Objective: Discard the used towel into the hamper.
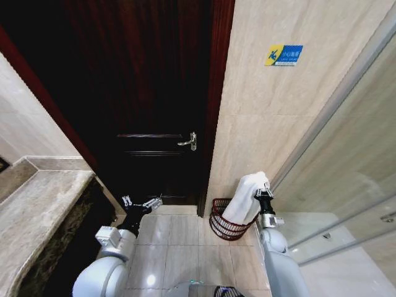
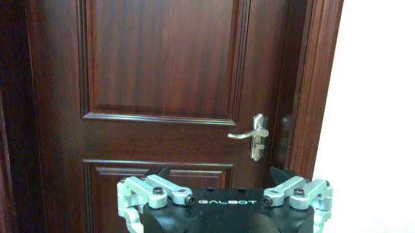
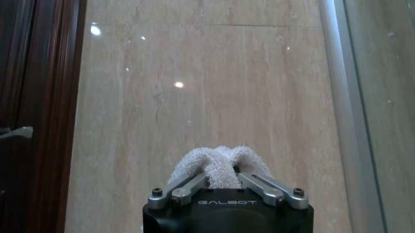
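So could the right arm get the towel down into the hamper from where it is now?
Probably yes. The right gripper is shut on the towel, which hangs over the hamper with its lower end at the open rim. Nothing shows between them; the left gripper sits apart, facing the door.

We are wearing white rounded arm shells, and each black gripper (image 2: 224,182) is showing silver bolted finger links and "GALBOT" lettering.
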